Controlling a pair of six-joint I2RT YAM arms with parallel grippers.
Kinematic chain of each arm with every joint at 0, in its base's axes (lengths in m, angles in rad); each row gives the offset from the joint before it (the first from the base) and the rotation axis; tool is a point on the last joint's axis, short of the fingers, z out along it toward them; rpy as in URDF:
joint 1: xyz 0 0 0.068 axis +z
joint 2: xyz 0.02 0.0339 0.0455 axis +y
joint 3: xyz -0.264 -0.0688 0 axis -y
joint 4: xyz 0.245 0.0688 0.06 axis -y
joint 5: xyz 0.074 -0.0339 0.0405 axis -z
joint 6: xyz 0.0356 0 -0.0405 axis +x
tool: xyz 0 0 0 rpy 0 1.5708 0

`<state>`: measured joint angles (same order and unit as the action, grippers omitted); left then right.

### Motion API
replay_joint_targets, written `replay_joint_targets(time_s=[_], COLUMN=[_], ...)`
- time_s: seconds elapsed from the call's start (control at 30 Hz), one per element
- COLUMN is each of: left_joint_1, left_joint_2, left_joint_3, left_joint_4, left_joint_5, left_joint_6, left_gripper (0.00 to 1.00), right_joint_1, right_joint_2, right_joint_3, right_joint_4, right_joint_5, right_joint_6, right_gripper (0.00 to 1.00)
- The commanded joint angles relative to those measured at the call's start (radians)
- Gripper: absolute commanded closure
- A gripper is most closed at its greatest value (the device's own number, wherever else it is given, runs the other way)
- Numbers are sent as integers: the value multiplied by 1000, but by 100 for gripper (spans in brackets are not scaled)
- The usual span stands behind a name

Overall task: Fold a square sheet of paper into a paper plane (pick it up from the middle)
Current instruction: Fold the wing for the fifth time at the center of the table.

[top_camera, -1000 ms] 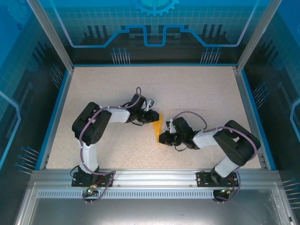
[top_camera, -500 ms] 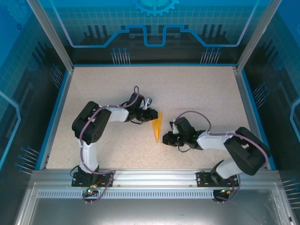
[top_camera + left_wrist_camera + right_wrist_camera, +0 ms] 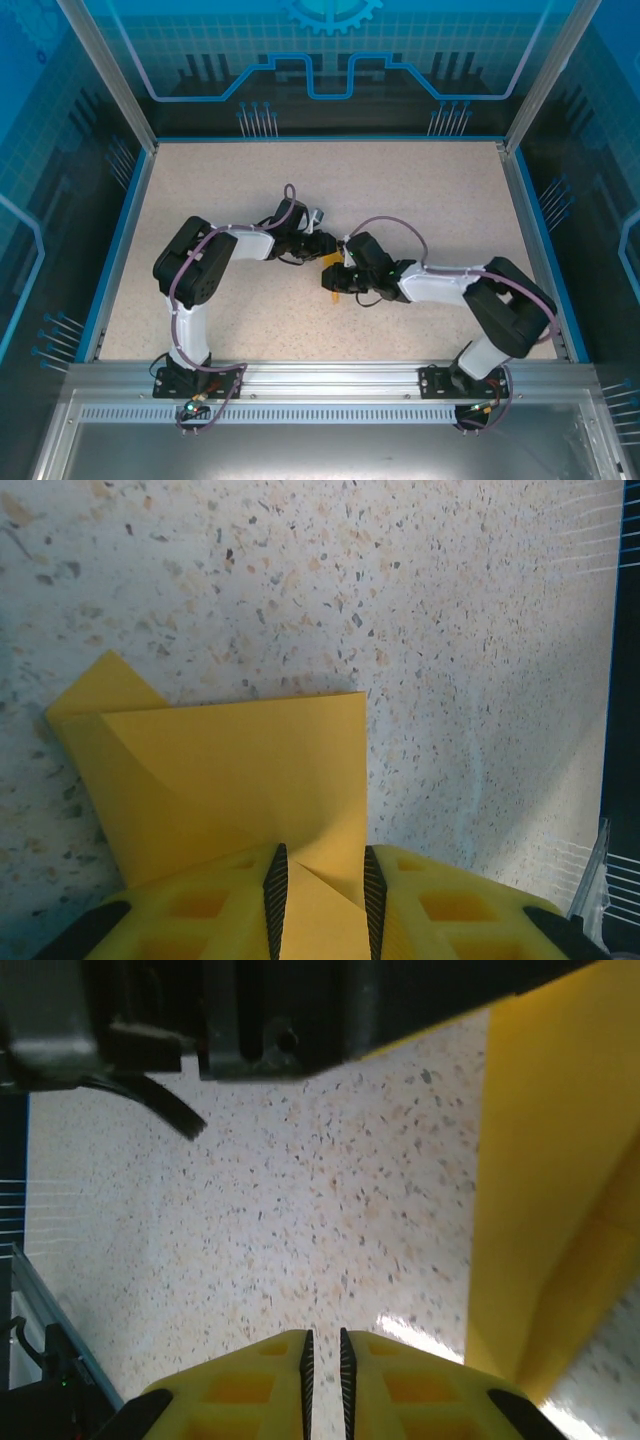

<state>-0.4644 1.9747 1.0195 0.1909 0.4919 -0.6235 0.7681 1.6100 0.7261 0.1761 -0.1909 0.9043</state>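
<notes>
Folded orange-yellow sheet of paper (image 3: 230, 780) flat on the speckled pale surface (image 3: 450, 600), near the middle of it, in the top view. Left gripper (image 3: 321, 880) over one edge of the paper – yellow jaws a little way apart, with a pointed bit of the paper showing in the gap. Right gripper (image 3: 322, 1345) just beside the paper, low over the surface – yellow jaws almost touching, with bare speckled surface in the thin slit between them.
</notes>
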Motion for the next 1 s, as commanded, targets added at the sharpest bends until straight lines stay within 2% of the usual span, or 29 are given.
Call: replay_joint_targets(time_s=[0.0, 0.2, 0.33, 0.5, 0.67, 0.83, 0.97], left_joint_1=[0, 0, 1, 0, 0, -9, -50], left_joint_2=[-4, -5, -13, -73, -191, -279, -303], left_joint_3=[11, 28, 43, 56, 45, -7, -44], left_joint_4=[-70, -86, -96, -110, -144, -144, -140], left_joint_5=[35, 56, 74, 105, 88, 85, 92], left_joint_6=[31, 54, 69, 74, 77, 63, 70], left_gripper=[70, 69, 68, 60, 47, 46, 46], right_joint_1=[3, -22, -46, -70, -103, -137, -172], right_joint_2=[68, 117, 127, 126, 91, 30, -8], right_joint_3=[41, 27, -57, -147, -230, -286, -291], right_joint_4=[9, -38, 18, 114, 143, 119, 57], right_joint_5=[26, 52, 31, -64, -162, -244, -309], right_joint_6=[22, 18, 43, 24, -33, -141, -236], right_gripper=[83, 85, 85, 88, 88, 88, 88])
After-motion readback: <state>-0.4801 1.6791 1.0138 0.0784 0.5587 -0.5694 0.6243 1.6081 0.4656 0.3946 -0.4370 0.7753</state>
